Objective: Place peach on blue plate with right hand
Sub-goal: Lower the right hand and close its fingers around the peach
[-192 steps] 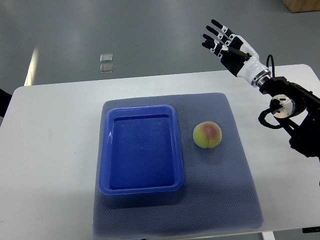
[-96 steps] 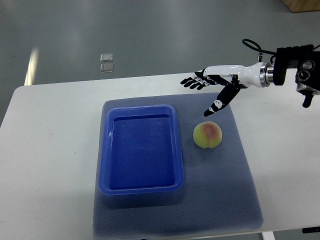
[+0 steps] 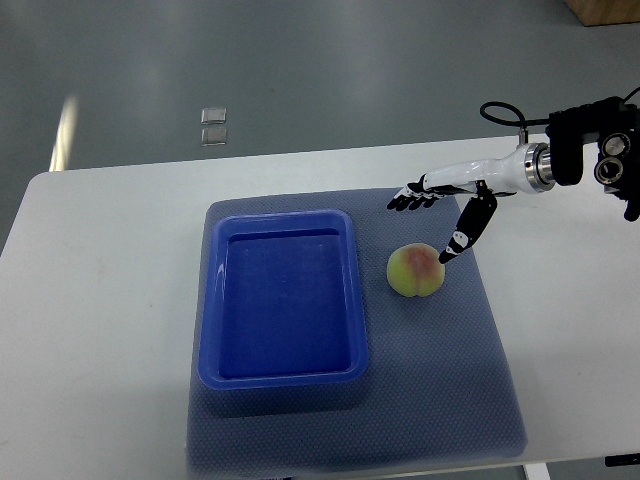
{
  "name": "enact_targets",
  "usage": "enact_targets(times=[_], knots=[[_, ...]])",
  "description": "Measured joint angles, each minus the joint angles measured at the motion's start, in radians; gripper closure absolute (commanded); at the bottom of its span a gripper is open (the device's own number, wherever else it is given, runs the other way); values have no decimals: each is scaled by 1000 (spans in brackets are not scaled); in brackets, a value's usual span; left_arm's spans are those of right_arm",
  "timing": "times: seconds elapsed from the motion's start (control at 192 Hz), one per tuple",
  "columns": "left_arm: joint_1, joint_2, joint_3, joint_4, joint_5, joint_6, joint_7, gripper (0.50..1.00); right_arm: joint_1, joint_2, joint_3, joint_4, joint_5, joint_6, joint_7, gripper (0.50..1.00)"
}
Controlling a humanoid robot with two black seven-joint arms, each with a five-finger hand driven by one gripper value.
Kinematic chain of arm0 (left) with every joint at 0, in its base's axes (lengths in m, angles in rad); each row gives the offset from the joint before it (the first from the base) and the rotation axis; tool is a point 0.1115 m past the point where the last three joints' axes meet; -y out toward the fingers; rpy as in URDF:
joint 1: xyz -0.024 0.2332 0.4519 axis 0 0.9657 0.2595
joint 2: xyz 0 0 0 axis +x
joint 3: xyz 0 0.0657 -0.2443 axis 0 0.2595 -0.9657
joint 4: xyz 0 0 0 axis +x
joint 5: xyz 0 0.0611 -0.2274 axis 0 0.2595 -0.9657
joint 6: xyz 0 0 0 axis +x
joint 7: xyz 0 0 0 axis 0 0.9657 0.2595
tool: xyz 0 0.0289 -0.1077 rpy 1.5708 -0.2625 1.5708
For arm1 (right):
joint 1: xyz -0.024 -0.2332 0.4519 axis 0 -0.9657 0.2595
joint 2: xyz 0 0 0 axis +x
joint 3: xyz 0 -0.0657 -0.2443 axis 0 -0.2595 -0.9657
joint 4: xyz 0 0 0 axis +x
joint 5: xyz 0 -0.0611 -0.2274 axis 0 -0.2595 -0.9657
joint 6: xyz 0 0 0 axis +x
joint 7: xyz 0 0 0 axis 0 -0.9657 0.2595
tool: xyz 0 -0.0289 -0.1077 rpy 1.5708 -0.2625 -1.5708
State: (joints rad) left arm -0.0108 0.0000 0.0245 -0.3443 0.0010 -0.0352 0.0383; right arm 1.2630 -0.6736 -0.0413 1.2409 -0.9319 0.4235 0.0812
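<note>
Table (image 3: 110, 300) first — one white top filling most of the frame, with grey floor beyond its upper edge. On it lies one dark blue-grey mat (image 3: 450, 370), covering the centre and lower right of the table. One blue plate (image 3: 282, 375), a deep rectangular tray with nothing inside, sits on the left half of that mat. One robot arm (image 3: 585, 160) enters from the right edge in the upper right, black at the joint and white toward the wrist. Its right hand (image 3: 448, 200) reaches leftward over the mat's upper right part, fingers spread out flat and gripping nothing; the four fingers (image 3: 405, 200) point left, while the thumb angles down to the peach's upper right edge — whether it touches cannot be told. One peach (image 3: 415, 270), yellow-green with a red blush, rests on the mat just right of the plate, apart from its rim. Two small clear squares (image 3: 212, 126) lie on the floor in the upper left, one above the other.
</note>
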Motion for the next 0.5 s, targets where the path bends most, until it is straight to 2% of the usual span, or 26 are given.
enact_targets(times=[0.329,0.501], knots=[[0,0,0,0,-1,0,0,500,-68,42,0,-15,-40,-48,3,572],[0,0,0,0,-1,1,0,500,-116,64,-2,-38,-60,-97,7,572]])
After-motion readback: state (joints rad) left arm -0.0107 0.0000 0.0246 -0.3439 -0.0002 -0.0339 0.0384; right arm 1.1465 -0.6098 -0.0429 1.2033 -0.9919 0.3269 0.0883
